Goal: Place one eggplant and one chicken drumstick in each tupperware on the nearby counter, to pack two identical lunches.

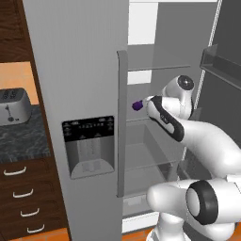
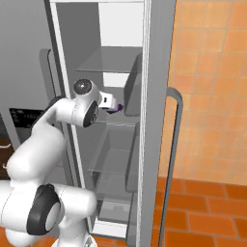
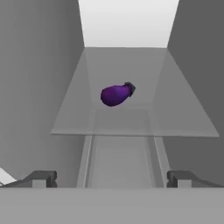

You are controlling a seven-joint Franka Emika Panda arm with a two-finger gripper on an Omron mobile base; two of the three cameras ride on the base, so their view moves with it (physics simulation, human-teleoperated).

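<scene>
No writing can be read on the fridge's dark dispenser panel [image 1: 88, 128]. A smooth, glossy purple eggplant [image 3: 115, 94] lies on a clear glass shelf [image 3: 131, 118] inside. The gripper [image 3: 111, 178] is before it, fingers apart, holding nothing.

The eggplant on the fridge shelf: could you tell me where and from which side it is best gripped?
Grip the eggplant across its fat purple middle, coming straight in from the open front of the shelf. It lies on its side, dark stem end to one side, so the open gripper would probably close best across its short width.
</scene>
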